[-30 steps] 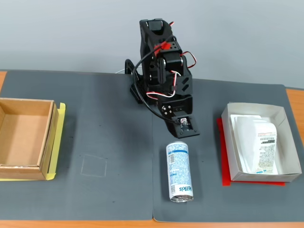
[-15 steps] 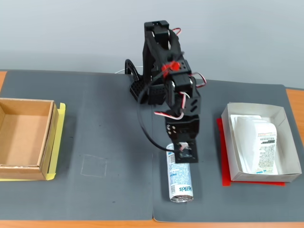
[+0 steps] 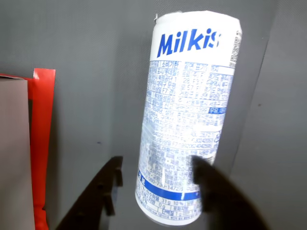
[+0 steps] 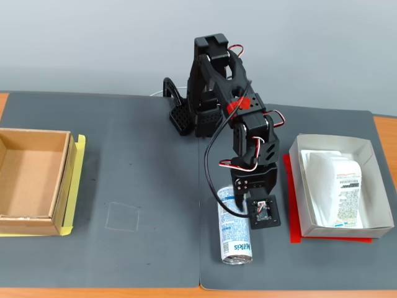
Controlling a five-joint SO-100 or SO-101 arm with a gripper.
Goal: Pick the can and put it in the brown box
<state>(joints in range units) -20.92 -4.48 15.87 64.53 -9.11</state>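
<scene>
The can point(image 3: 187, 115) lies on its side on the grey mat, white with blue "Milkis" lettering; in the fixed view point(image 4: 234, 231) it lies right of the mat's middle, lettered end toward the front. My gripper point(image 3: 158, 163) is open and low over the can's far end point(image 4: 239, 202). One dark finger point(image 3: 103, 191) stands apart on the can's left. The other finger point(image 3: 216, 191) overlaps its right side. The brown box point(image 4: 62, 180) stands at the far left of the table, with nothing in it, and is out of the wrist view.
A white-grey paper box point(image 4: 366, 186) holding a printed packet point(image 4: 338, 186) stands on a red sheet point(image 4: 291, 211) just right of the gripper; its wall point(image 3: 14, 153) and the red sheet point(image 3: 41, 120) show at the wrist view's left edge. Yellow tape point(image 4: 75, 180) borders the brown box.
</scene>
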